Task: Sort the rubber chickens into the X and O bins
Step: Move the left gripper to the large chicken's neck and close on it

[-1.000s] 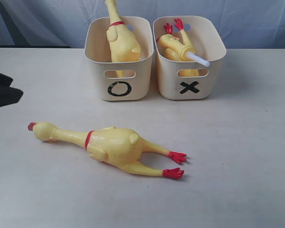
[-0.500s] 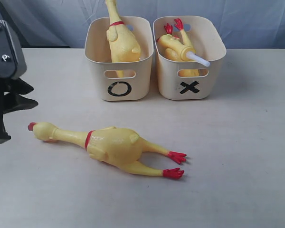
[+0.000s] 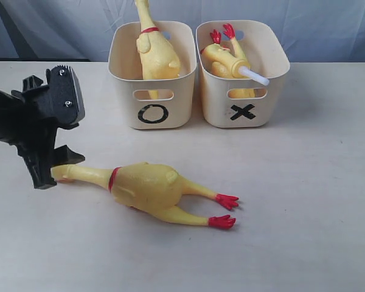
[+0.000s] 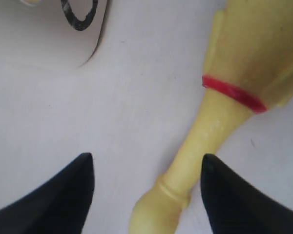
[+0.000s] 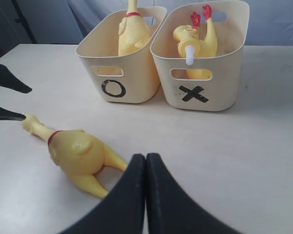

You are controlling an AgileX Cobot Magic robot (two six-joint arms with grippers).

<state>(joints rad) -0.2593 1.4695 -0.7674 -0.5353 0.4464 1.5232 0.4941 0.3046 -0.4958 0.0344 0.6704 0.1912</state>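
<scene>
Lying flat on the off-white, faintly scuffed table point(image 3: 304, 182), the large rubber chicken point(image 3: 149, 188) has its head and neck below the spread fingers of the left end effector point(image 4: 146, 163). The right end effector point(image 5: 145, 161) is pressed closed and empty. The O bin point(image 3: 125, 103) holds an upright chicken point(image 3: 155, 55), and the X bin point(image 3: 271, 100) an upended chicken point(image 3: 222, 58). Both bins stand before wrinkled blue-grey cloth point(image 3: 328, 24).

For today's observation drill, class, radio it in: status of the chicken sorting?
Left gripper open, descending above neck of loose chicken. Right gripper shut, empty. One chicken in O bin, one in X bin. Nothing in the way.
</scene>
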